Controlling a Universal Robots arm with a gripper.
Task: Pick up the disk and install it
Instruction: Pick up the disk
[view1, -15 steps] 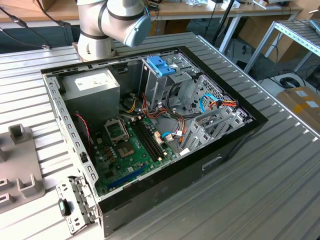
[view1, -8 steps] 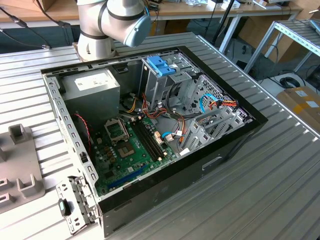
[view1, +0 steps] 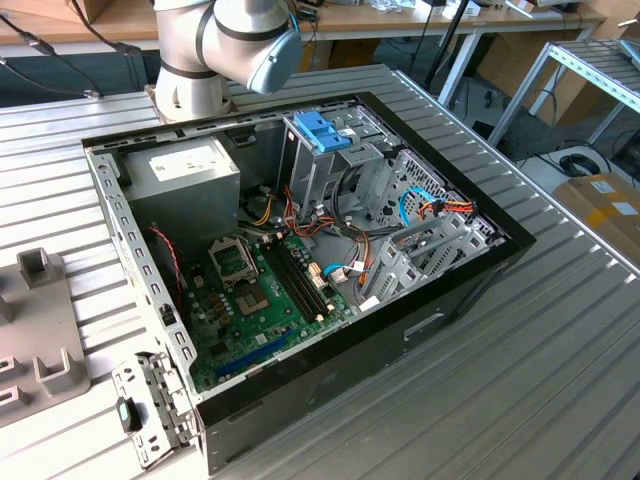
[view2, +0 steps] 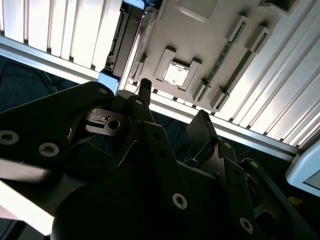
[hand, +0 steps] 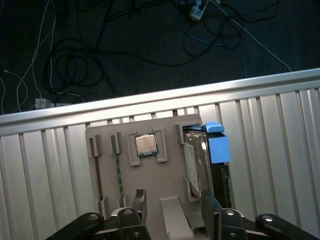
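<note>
Disk (hand: 197, 162) edge-on, partly hidden, pincer (hand: 174, 204) spread, cut off

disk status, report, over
Gripper open, over the parts tray. Disk on edge in its tray slot, not gripped. Nothing seen between gripper and disk.

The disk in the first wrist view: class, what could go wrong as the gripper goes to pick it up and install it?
1. The disk stands on edge in a slot of the grey holder; an off-centre gripper could clip the slot wall or tip it.
2. The processor chip sits close beside it and might be knocked.
3. In the exterior view, loose cables crowd the case and could snag the disk.
</note>
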